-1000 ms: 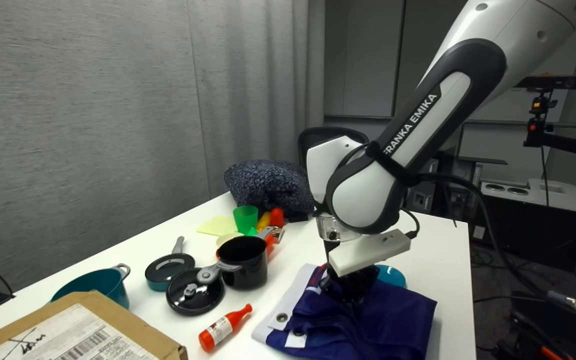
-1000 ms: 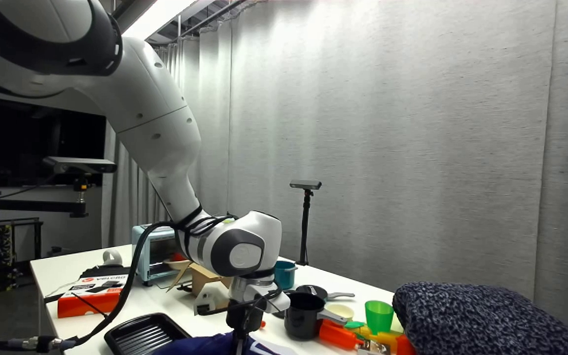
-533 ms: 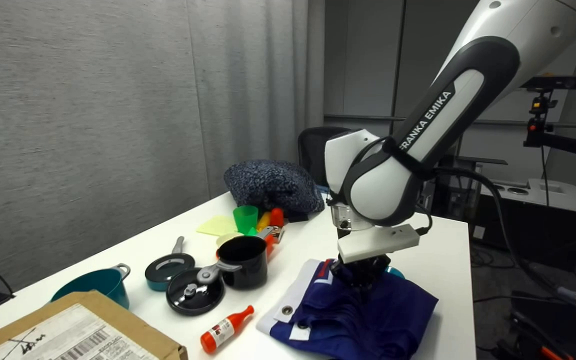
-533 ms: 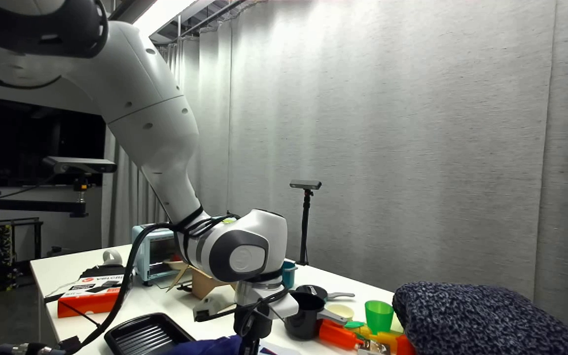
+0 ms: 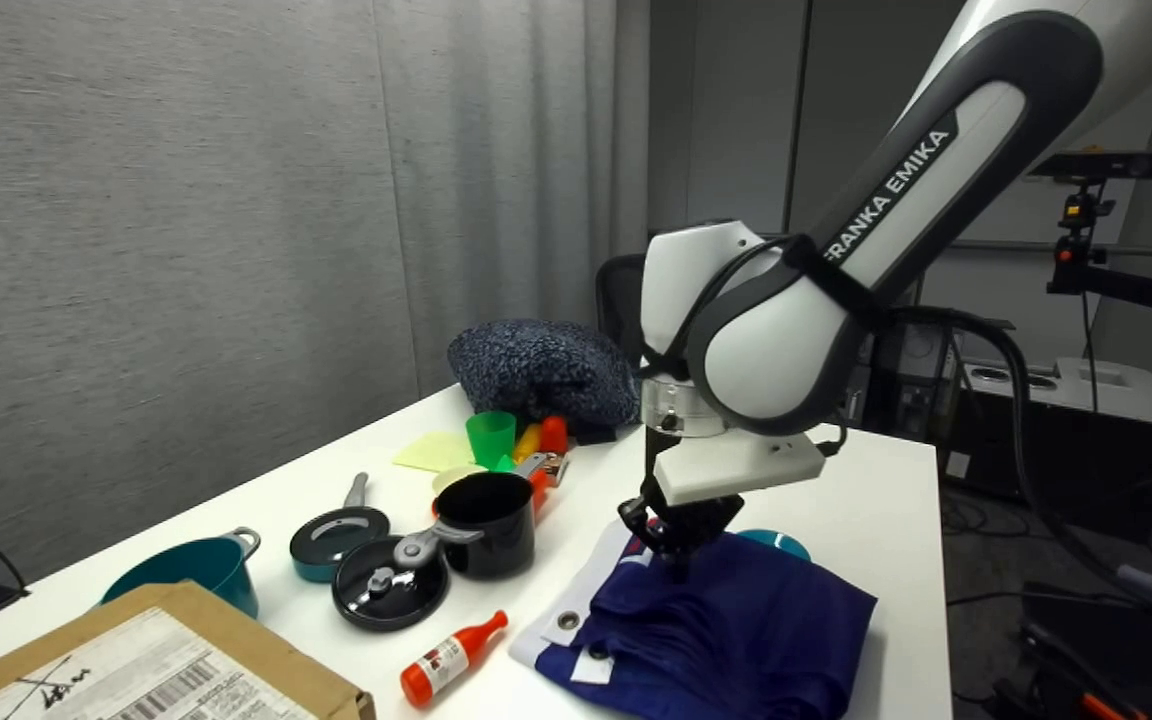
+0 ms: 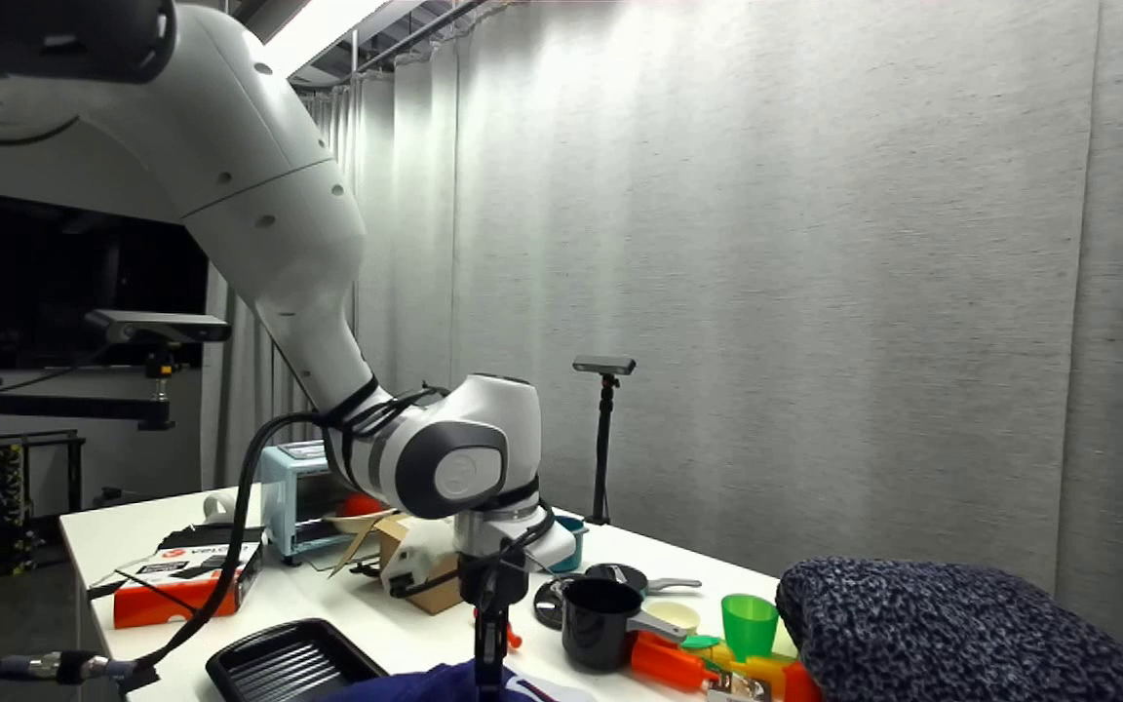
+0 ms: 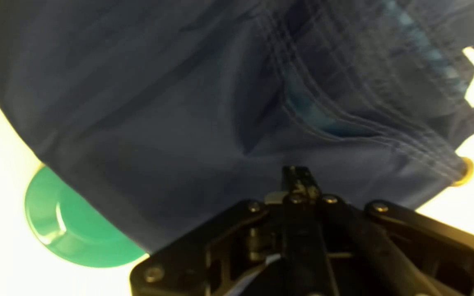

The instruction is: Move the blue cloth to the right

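In an exterior view, at the near left of the white surface (image 5: 876, 500), there is a cardboard box (image 5: 241, 640), which carries a label on its top. It hides a part of the teal pot (image 5: 181, 568) behind it. To the right of this comes a frying pan (image 5: 338, 540), with its grey handle pointing to the back. Just beside it is a black lid (image 5: 391, 590); whether these two touch, I cannot tell. Then an orange-red bottle (image 5: 451, 660) lies on its side, nearer to the camera than the upright black pot (image 5: 496, 545), whose handle reaches over the lid. Behind the black pot stands a green cup (image 5: 491, 440), and at the back edge rests a dark fuzzy mound (image 5: 541, 370).

The blue cloth (image 5: 736, 630) lies on the right part of the surface in this view. It is wrinkled and folded, and it has a white band with a metal ring at its left side. The tool (image 5: 676, 568) points downward over this cloth. In the wrist view its fingers (image 7: 296, 176) are closed together, and I see nothing held between them. Whether the tips touch the cloth, I cannot tell. Further right, the cloth partly covers a teal disc (image 5: 776, 543).
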`<state>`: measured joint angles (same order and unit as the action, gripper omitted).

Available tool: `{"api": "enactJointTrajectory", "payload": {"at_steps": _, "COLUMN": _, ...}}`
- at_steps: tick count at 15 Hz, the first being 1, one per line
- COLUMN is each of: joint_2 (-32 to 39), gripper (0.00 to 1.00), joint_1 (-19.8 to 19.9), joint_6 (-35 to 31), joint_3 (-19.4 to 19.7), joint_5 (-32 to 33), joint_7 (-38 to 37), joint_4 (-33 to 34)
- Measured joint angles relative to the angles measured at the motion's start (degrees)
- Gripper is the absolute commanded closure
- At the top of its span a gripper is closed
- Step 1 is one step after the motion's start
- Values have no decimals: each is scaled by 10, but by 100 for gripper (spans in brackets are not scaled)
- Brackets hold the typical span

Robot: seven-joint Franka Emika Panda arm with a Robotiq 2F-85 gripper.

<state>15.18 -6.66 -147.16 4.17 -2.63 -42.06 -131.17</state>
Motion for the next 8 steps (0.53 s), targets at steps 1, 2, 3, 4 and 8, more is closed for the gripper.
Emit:
{"api": "enactJointTrajectory", "payload": {"at_steps": 1, "joint_2": -9, "gripper": 100, "joint_1": 0, "joint_6": -14, "joint_3": -11, "joint_5": -4, "joint_7": 14, "joint_4": 0}}
{"api": "enactJointTrajectory", "payload": {"at_steps": 2, "joint_2": -17, "gripper": 100, "joint_1": 0, "joint_6": -28, "joint_3": -23, "joint_5": -14, "joint_7": 32, "joint_4": 0}}
{"api": "enactJointTrajectory", "payload": {"at_steps": 3, "joint_2": -24, "gripper": 100, "joint_1": 1, "joint_6": -42, "joint_3": -35, "joint_5": -31, "joint_7": 56, "joint_4": -1}}
{"api": "enactJointTrajectory", "payload": {"at_steps": 4, "joint_2": -29, "gripper": 100, "joint_1": 2, "joint_6": -54, "joint_3": -49, "joint_5": -57, "joint_7": 86, "joint_4": -1}}
{"api": "enactJointTrajectory", "payload": {"at_steps": 8, "joint_2": -36, "gripper": 100, "joint_1": 5, "joint_6": -42, "joint_3": -101, "joint_5": -166, "joint_7": 223, "joint_4": 14}}
